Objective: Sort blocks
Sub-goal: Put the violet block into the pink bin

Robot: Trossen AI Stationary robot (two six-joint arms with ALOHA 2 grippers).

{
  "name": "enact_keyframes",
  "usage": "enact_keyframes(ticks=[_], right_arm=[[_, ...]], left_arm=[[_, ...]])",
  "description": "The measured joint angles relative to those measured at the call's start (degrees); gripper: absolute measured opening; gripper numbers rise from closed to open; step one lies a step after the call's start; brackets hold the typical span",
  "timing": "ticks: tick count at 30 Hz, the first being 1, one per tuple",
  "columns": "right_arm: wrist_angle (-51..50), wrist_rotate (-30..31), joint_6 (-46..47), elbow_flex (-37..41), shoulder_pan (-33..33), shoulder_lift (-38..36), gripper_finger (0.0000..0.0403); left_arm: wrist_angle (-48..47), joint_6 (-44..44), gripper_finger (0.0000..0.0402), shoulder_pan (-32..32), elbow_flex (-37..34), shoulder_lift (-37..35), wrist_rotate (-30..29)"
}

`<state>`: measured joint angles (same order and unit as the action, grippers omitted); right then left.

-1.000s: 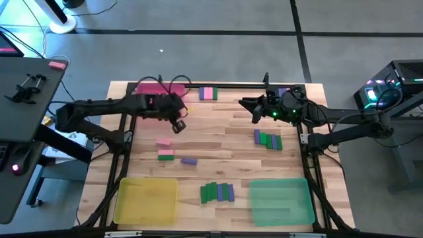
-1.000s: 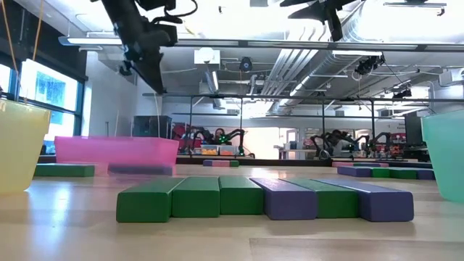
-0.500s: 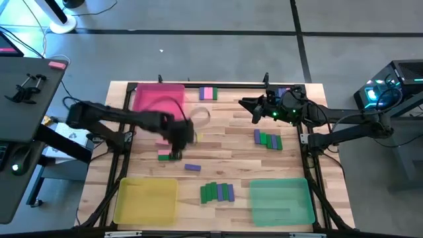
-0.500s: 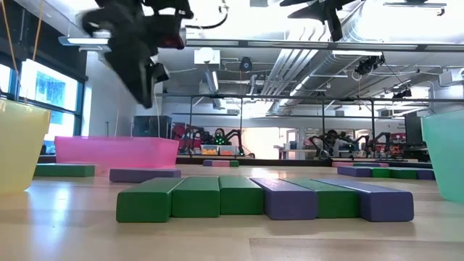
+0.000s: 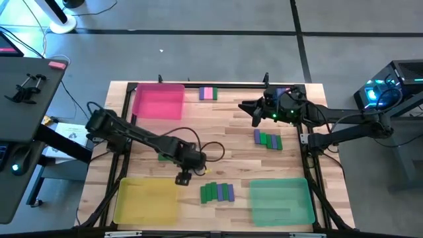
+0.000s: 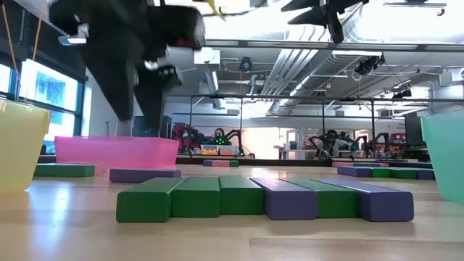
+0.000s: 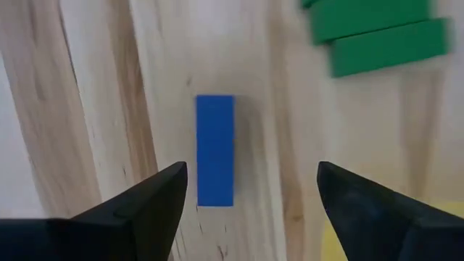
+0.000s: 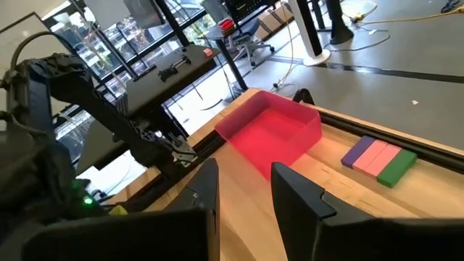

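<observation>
My left gripper points down, open, low over the table's near middle. A purple-blue block lies flat on the wood just beyond its fingers, nearer one finger than the other and untouched. Green blocks lie farther off. A row of green and purple blocks lies flat near the front edge. My right gripper hangs raised at the far right, open and empty.
A pink tray stands at the far left, a yellow tray at the near left and a green tray at the near right. More blocks lie at the far edge, at the right and beside the left arm.
My left gripper has swung from beside the pink tray toward the table's near edge and right, sinking lower and rolling, and its fingers have opened wide. It now stands over the lone purple-blue block.
</observation>
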<state>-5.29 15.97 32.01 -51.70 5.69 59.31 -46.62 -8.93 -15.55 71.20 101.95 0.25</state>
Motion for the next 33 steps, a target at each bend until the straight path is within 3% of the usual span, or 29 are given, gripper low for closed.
enact_keyframes(ticks=[11,16,20,26,30,33], right_arm=[[-2.08,-0.11,0.07,0.0,0.0,0.0,0.0071],[-2.67,-0.11,0.5,0.0,0.0,0.0,0.0071],[-2.68,-0.11,0.5,0.0,0.0,0.0,0.0071],[-2.67,-0.11,0.52,0.0,0.0,0.0,0.0071],[-2.66,-0.11,0.5,0.0,0.0,0.0,0.0071],[-2.66,-0.11,-0.77,0.0,0.0,0.0,0.0071]], left_arm=[[1.46,-1.45,0.03,0.46,0.04,9.27,-4.78],[1.85,0.27,0.029,1.41,0.39,11.3,-2.25],[1.96,0.55,0.0224,2.18,0.31,12.22,-1.21],[2.31,0.5,0.0055,4.46,0.16,11.22,0.77],[0.32,0.63,0.0056,6.41,-0.21,7.68,3.07],[-4.12,0.68,0.0056,7.89,-0.19,0.58,5.07]])
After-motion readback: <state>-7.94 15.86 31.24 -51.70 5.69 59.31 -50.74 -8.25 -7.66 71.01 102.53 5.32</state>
